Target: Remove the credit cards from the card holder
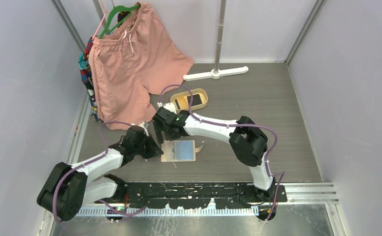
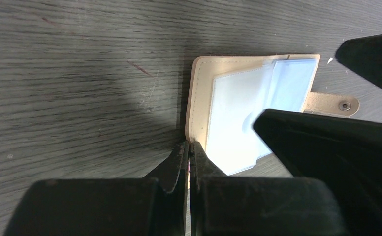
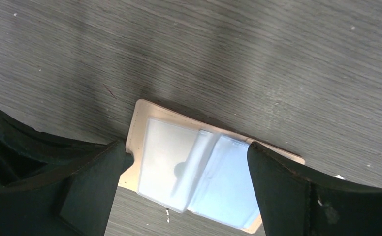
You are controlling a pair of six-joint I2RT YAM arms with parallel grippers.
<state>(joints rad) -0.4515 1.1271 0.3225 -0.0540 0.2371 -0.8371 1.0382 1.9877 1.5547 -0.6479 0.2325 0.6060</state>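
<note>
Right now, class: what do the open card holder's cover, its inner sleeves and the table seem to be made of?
The card holder cover: beige leather or imitation, matte, stitched along its edge. Its inner sleeves: clear soft-looking plastic, glossy, catching light. The table: grey wood-grain, matte; possibly laminate, cannot tell.

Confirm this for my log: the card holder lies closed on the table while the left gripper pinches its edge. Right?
Not closed: the card holder lies open, clear sleeves showing, as the right wrist view shows. The left gripper does pinch its edge.
</note>
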